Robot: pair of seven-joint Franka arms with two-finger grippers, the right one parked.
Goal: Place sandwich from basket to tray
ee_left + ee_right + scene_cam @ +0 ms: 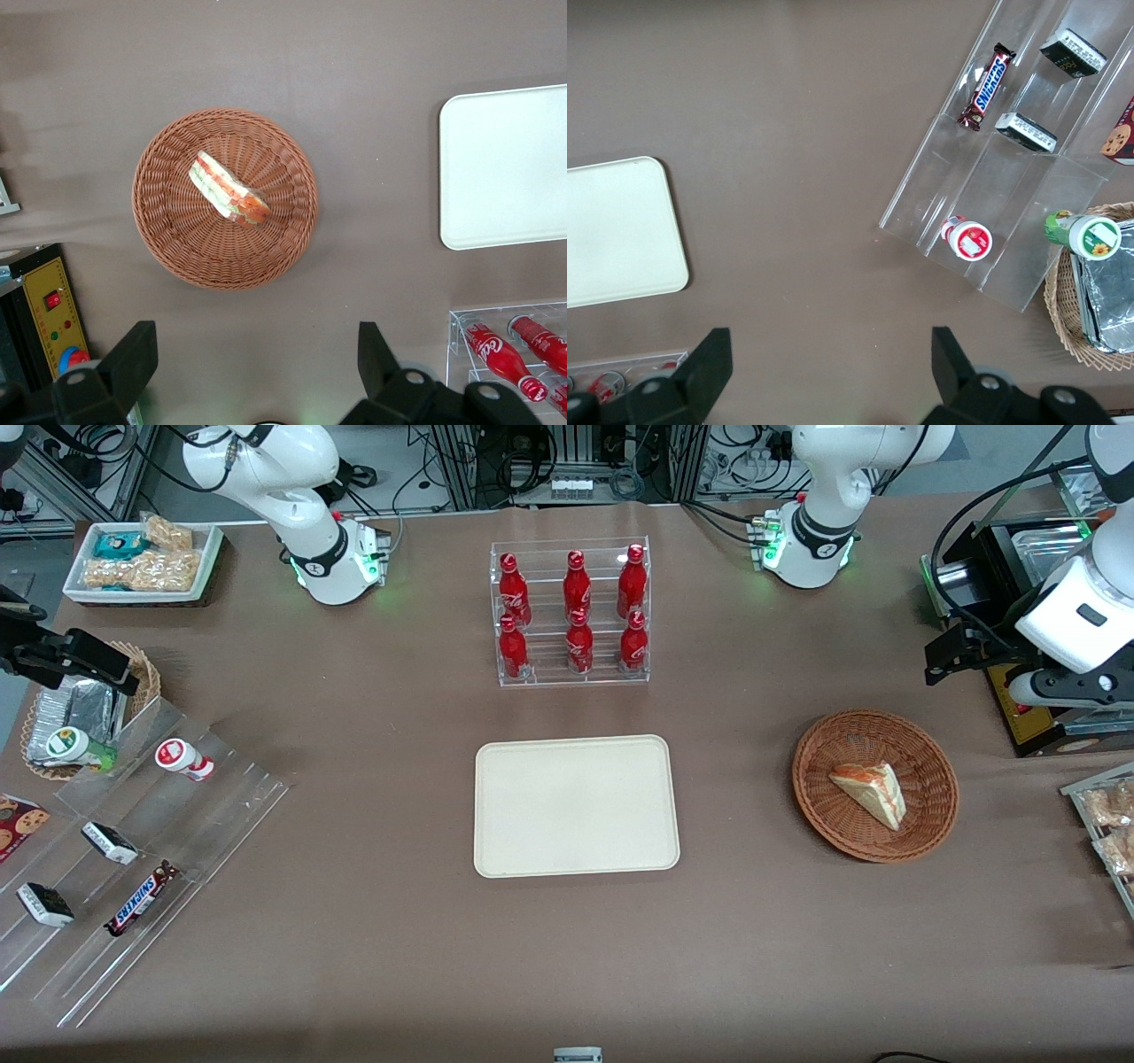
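The sandwich (870, 792) is a pale wedge with orange and green layers, lying in the round reddish-brown basket (819, 797). In the left wrist view the sandwich (229, 189) lies near the middle of the basket (164, 235). The cream tray (576, 806) lies flat beside the basket, toward the parked arm's end, with nothing on it; it also shows in the left wrist view (505, 168). My left gripper (946, 657) hangs high above the table, farther from the front camera than the basket. It is open and holds nothing (255, 359).
A clear rack of red cola bottles (571, 613) stands farther from the front camera than the tray. A black and yellow control box (1028, 722) sits beside the basket at the working arm's end. A tray of pale food in clear bags lies at that table edge.
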